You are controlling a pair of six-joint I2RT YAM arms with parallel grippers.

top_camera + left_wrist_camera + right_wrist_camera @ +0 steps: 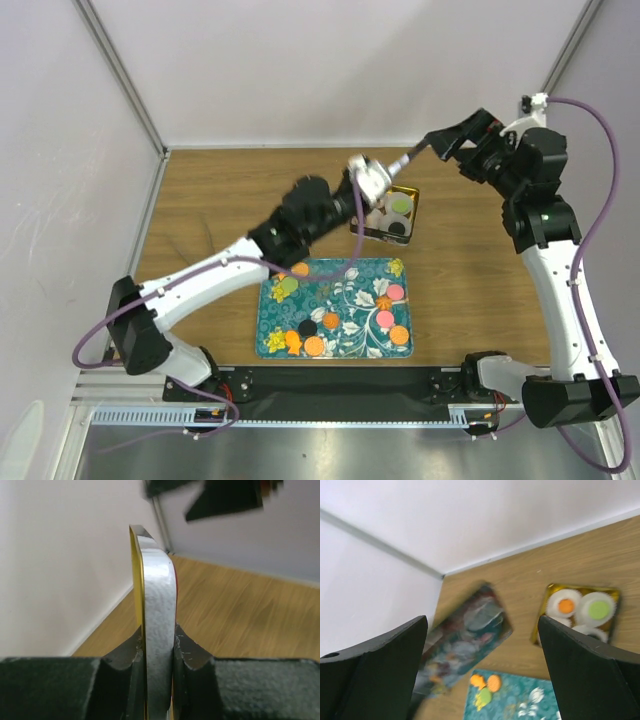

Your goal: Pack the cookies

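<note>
– Cookies (385, 318) in the top view, where are they?
– Most lie on the teal tray (340, 275) at the near side of the tabletop (200, 200): orange, pink, black and green ones. A green one and a black one sit in white paper cups (375, 218) inside the gold box (413, 195) just behind the tray. The left end effector (352, 193) holds the lid (368, 180) in the air, over the far edge of the box. The right end effector (444, 144) hangs near the far edge of the box.
– And the left wrist view?
– Both fingers (192, 665) are closed tight on the silver rim of the lid (160, 605); it stands upright between them, gold on its inner face.
– The right wrist view?
– The fingers (385, 670) are wide apart with nothing between them. Below are the box with an orange and a green cookie in cups, the blurred lid to its left, and a tray corner with orange and green cookies.
</note>
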